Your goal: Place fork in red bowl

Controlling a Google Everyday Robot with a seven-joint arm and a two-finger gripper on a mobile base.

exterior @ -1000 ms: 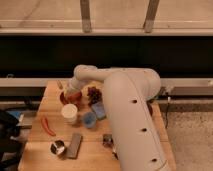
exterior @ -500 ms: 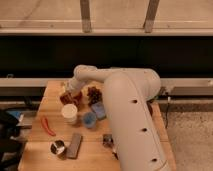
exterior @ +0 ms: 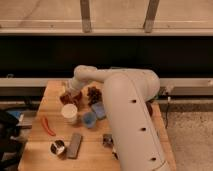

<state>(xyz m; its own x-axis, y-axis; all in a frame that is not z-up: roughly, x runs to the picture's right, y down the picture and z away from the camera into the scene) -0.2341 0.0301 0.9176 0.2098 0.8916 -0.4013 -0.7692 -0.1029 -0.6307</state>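
Observation:
The red bowl [exterior: 66,98], small and orange-red, sits on the wooden table [exterior: 40,150] near its far left, just behind the white cup [exterior: 69,113]. My gripper [exterior: 69,92] hangs at the end of the white arm [exterior: 125,105], right over the bowl and partly covering it. I cannot make out the fork; it may be hidden at the gripper.
A bunch of dark grapes lies right of the red bowl. Two blue items [exterior: 90,119] [exterior: 98,110] sit by the cup. A red chili-like object [exterior: 47,126], a metal cup [exterior: 58,147], a grey bar [exterior: 75,145] and a small object [exterior: 107,139] lie nearer the front.
The gripper has shifted only slightly above the red bowl. Everything else on the table stays put.

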